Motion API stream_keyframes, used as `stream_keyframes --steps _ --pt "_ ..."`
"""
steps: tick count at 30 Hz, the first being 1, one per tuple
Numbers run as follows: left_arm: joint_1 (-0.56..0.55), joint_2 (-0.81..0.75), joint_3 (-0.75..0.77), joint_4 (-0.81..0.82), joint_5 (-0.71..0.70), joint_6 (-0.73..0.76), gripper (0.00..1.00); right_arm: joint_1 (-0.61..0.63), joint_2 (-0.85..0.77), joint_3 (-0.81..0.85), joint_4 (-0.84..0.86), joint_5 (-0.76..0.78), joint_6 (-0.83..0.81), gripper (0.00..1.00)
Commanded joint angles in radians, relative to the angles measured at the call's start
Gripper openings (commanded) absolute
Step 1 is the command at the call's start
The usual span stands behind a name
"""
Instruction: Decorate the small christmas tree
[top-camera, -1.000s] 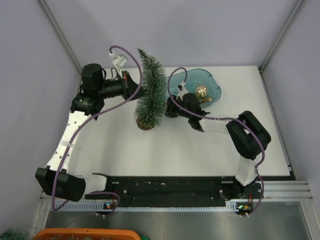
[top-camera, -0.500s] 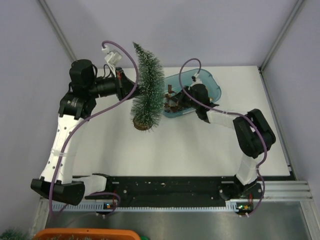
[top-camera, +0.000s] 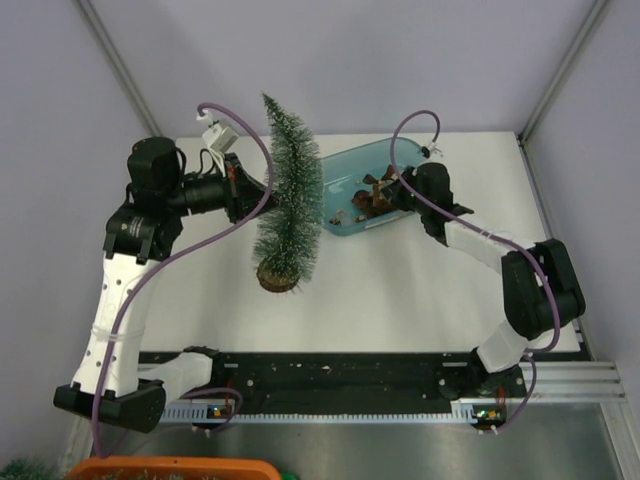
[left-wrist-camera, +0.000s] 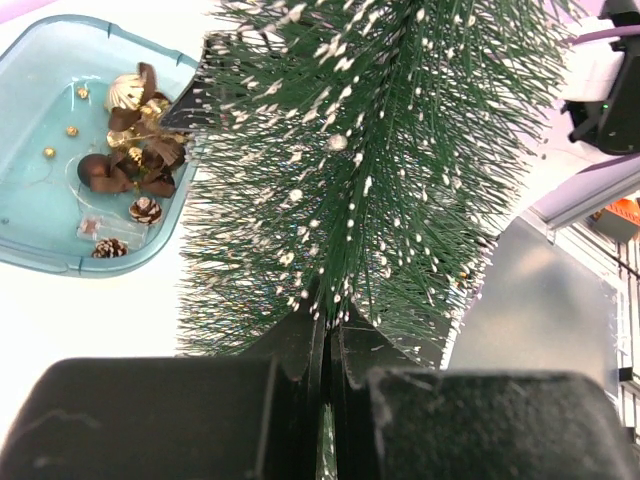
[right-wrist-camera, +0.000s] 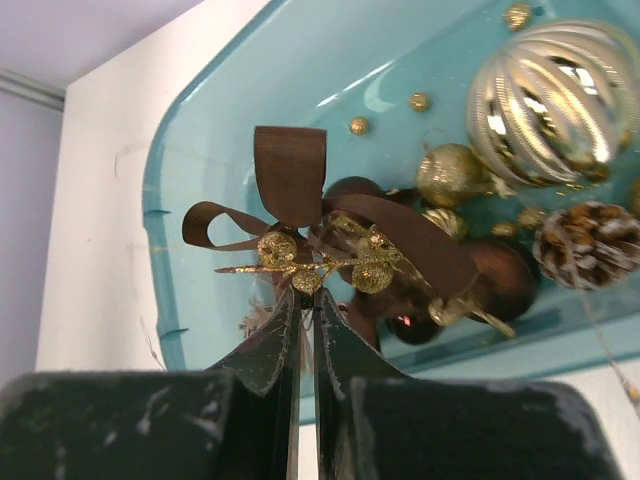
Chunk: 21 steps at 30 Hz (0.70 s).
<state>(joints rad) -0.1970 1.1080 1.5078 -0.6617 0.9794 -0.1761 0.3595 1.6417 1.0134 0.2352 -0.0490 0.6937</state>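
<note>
The small christmas tree (top-camera: 288, 185) stands upright left of centre, dark green with frosted tips, its brown base (top-camera: 278, 279) toward the near side. My left gripper (top-camera: 258, 192) is shut on it from the left; in the left wrist view the jaws (left-wrist-camera: 328, 312) are pressed together deep in the bristles (left-wrist-camera: 380, 150). My right gripper (top-camera: 378, 200) hangs over the blue tray (top-camera: 345, 170) and is shut on a brown ribbon bow with gold glitter berries (right-wrist-camera: 292, 170). Its fingertips (right-wrist-camera: 307, 293) pinch the bow's underside well above the tray floor (right-wrist-camera: 250, 100).
The tray (left-wrist-camera: 40, 200) holds a ribbed gold ball (right-wrist-camera: 545, 90), small gold balls, brown balls and pine cones (right-wrist-camera: 590, 245). It lies right beside the tree, at the table's far middle. Purple cables loop over both wrists. An orange bin (top-camera: 170, 467) sits below the near edge.
The right gripper has shut on the bow and drawn back to the right over the tray. The left arm has carried the tree nearer and slightly left. The tray sits in about the same place.
</note>
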Motion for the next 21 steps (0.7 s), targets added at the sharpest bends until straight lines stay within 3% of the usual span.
stream_keyframes --steps 1,5,11,14,21 --pt "0.004 -0.01 0.015 0.027 0.001 0.024 0.0 -0.028 -0.098 -0.038 -0.04 0.074 -0.056 0.0" --pt "0.001 -0.043 -0.078 0.069 -0.005 0.02 0.0 -0.037 -0.14 -0.049 -0.068 0.067 -0.074 0.0" --pt "-0.028 -0.18 -0.466 0.388 -0.006 -0.072 0.08 -0.036 -0.172 -0.053 -0.103 0.069 -0.091 0.0" --pt "-0.044 -0.211 -0.581 0.529 0.019 -0.077 0.1 -0.036 -0.189 -0.053 -0.106 0.077 -0.092 0.0" --pt "-0.116 -0.146 -0.632 0.652 -0.065 -0.082 0.14 -0.042 -0.187 -0.019 -0.123 0.075 -0.102 0.03"
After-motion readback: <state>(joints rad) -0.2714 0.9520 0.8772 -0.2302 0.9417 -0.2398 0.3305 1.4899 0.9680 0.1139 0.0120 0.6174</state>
